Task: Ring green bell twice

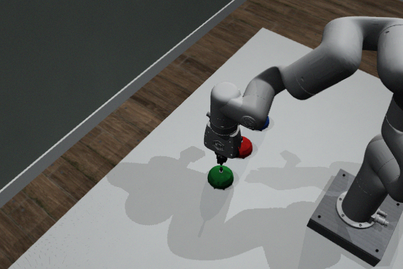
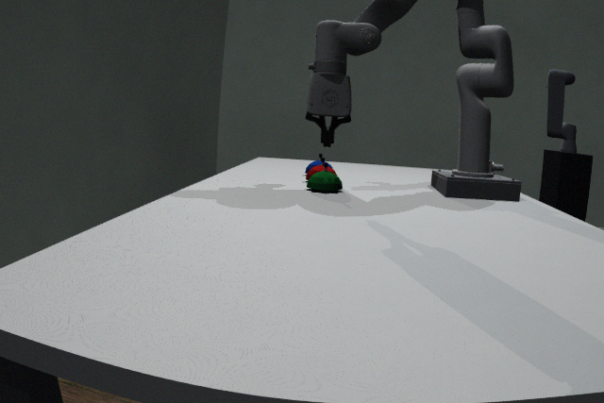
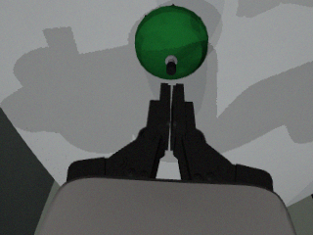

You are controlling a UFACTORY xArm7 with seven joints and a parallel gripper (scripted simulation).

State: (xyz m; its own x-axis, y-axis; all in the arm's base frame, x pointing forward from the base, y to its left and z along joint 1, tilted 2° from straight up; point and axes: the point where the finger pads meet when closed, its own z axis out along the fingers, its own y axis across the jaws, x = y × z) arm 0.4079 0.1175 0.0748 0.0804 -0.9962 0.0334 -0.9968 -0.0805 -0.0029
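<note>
The green bell (image 1: 220, 176) is a low dome on the white table top, with a small dark button (image 1: 221, 169) on its top. It shows in the exterior view (image 2: 324, 181) and in the wrist view (image 3: 171, 41), where its button (image 3: 171, 66) stands clear of the fingers. My gripper (image 1: 221, 160) is shut and empty, pointing straight down. It hangs above the bell's button with a clear gap in the exterior view (image 2: 327, 141). In the wrist view the closed fingertips lie just below the button.
A red bell (image 1: 244, 147) sits right behind the green one, partly hidden by the gripper body. A blue bell (image 1: 265, 123) lies further back, mostly hidden by the wrist. The three stand in a row (image 2: 319, 169). The arm's base plate (image 1: 354, 217) is at the right.
</note>
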